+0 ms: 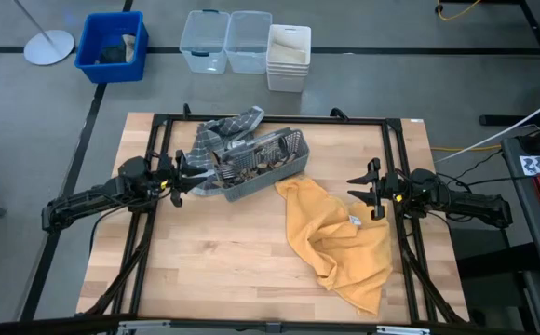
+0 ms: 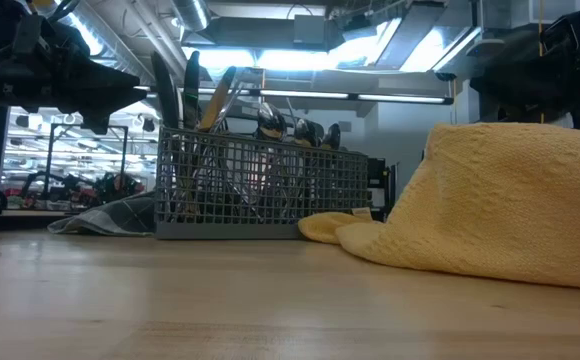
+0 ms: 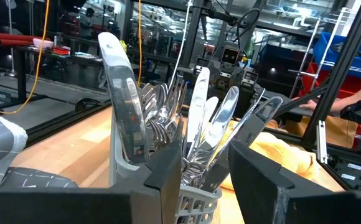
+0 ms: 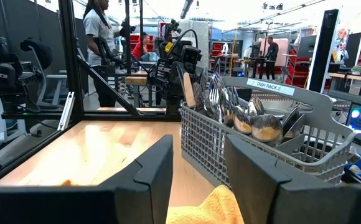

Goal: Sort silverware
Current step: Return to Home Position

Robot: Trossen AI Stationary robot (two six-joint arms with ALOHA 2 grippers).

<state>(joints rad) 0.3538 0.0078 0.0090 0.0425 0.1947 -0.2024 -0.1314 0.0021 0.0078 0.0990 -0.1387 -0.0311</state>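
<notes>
We see the wooden table (image 1: 251, 279) bare across its near left part. The yellow towel (image 1: 344, 242) lies crumpled toward the right side, one corner touching the grey mesh caddy (image 1: 284, 167). The caddy sits askew at the far middle, partly on a grey checked cloth (image 1: 225, 126). The left gripper (image 1: 188, 174) is just beside the caddy's left end, fingers part open and empty. The right gripper (image 1: 368, 189) is part open and empty just off the towel's right edge. The silverware (image 3: 199, 124) stands bunched upright in the caddy, and we find none loose on the wood. What the towel hides we cannot tell. Sorting looks finished to us. The risk we see lies in the retreat: a sideways swing by the left arm could clip a protruding handle or the rim and tip the caddy, and a low right finger could snag the towel.
</notes>
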